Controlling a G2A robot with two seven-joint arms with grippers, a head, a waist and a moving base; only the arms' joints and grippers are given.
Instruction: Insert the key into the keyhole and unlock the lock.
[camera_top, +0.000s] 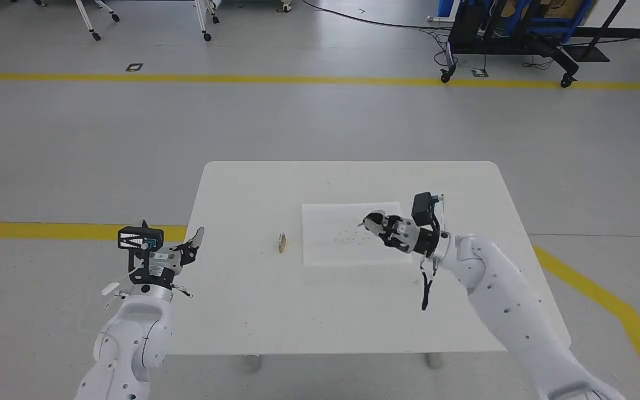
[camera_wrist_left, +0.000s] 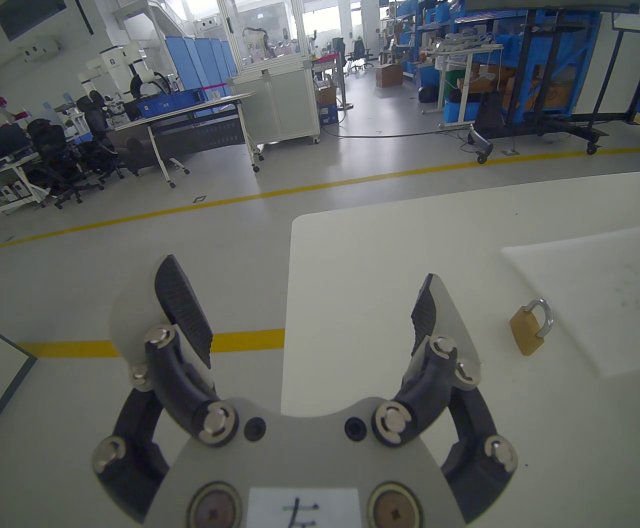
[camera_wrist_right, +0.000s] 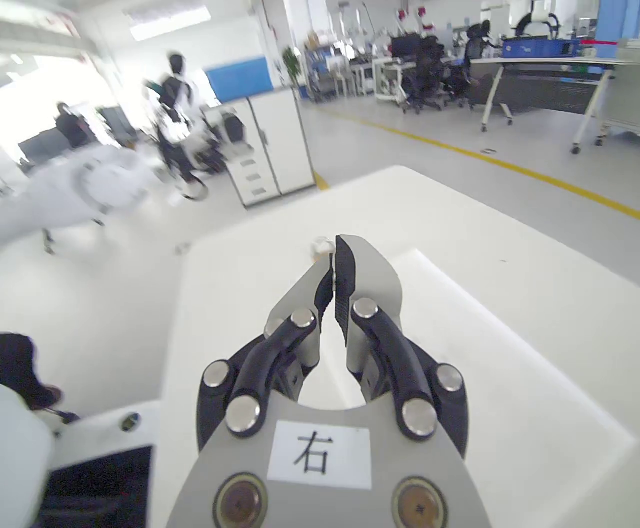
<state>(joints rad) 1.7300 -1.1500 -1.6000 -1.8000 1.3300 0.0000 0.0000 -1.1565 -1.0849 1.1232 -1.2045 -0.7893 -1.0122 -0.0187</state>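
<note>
While lock (camera_wrist_left: 526, 334) stands upright, shackle (camera_wrist_left: 545, 311) faces up.

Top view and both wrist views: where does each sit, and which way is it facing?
Top view: above the arms, looking down on the white table; both arms show, left gripper at its edge, right gripper over the mat.
Left wrist view: on the left wrist, facing across the table toward the hall; own jaws open.
Right wrist view: on the right wrist, facing across the mat; own jaws shut, likely on the key.
Shared: top and left wrist views both show the padlock beside the mat.
</note>
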